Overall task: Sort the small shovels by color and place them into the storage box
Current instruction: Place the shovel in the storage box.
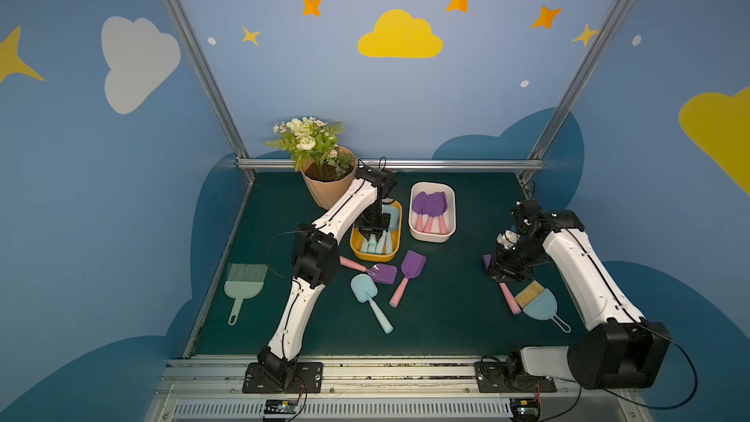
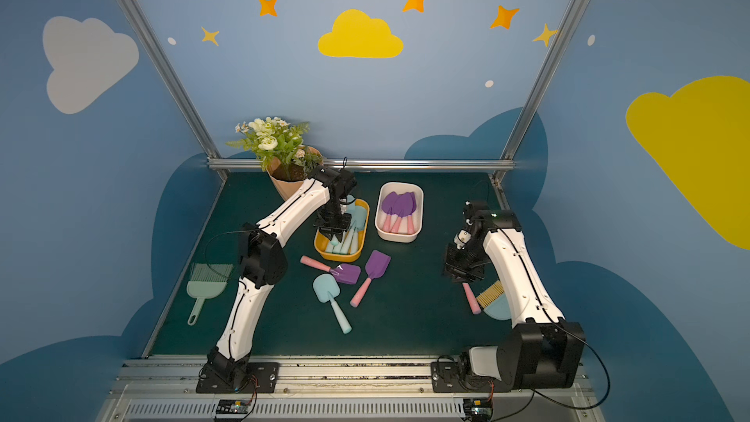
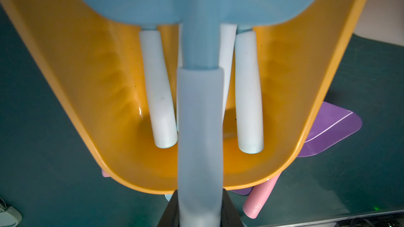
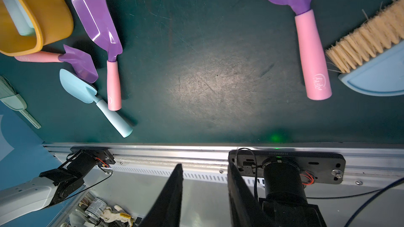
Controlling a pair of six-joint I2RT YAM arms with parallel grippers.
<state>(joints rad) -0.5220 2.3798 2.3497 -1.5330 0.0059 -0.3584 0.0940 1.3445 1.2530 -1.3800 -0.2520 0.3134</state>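
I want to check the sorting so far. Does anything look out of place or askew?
Nothing is missorted: the yellow box shows only blue shovels, the white box only purple shovels. One oddity: a loose purple shovel lies crowded along the yellow box's front, its blade meeting the loose blue shovel's blade.

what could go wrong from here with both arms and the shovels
1. The left gripper holds a blue shovel over the yellow box, where other pale handles already lie. Released there, it may rest on them and poke over the rim.
2. The right gripper hovers open over a purple shovel lying close beside the tan-bristled brush. A grab may snag the bristles.
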